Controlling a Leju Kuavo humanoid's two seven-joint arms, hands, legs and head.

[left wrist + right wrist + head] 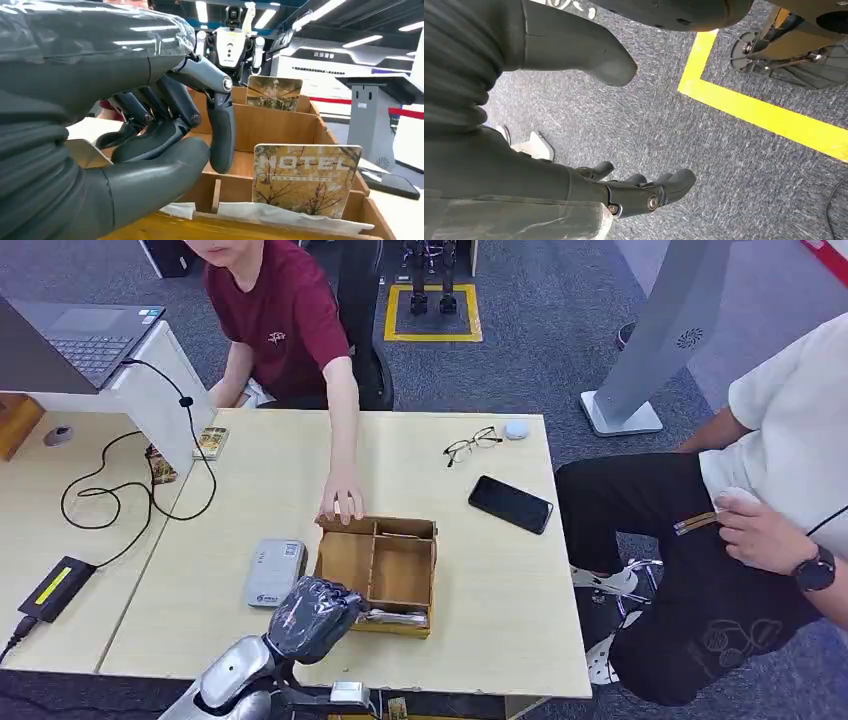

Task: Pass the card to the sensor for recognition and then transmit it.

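At the far left of the head view a laptop [85, 335] sits on a white stand, with a black cable [120, 490] looping down the table [500, 620]. Left of centre lies the grey sensor [274, 572], flat and just beside the wooden box [385, 565]. The left hand [312, 618] hovers low in the frame at the box's near left corner, fingers apart and loosely curled, holding nothing. A person's hand [343, 502] rests on the box's far rim.

The card [306, 179] stands on edge in the near compartment, at the lower right of the left wrist view, beside the fingers [220, 125]; a second card [274, 93] leans at the far wall. My judgement: the step in hand is the pick. The hand should shift toward the near card, pinch its top edge between thumb and finger, and lift straight up so the divider is not caught.

The near card reads "HOTEL"; the smaller line beneath is too fine to read.

Right of the box lie glasses [472, 445] and a phone [511, 504]. The right hand [644, 192] hangs over carpet, fingers apart and empty.
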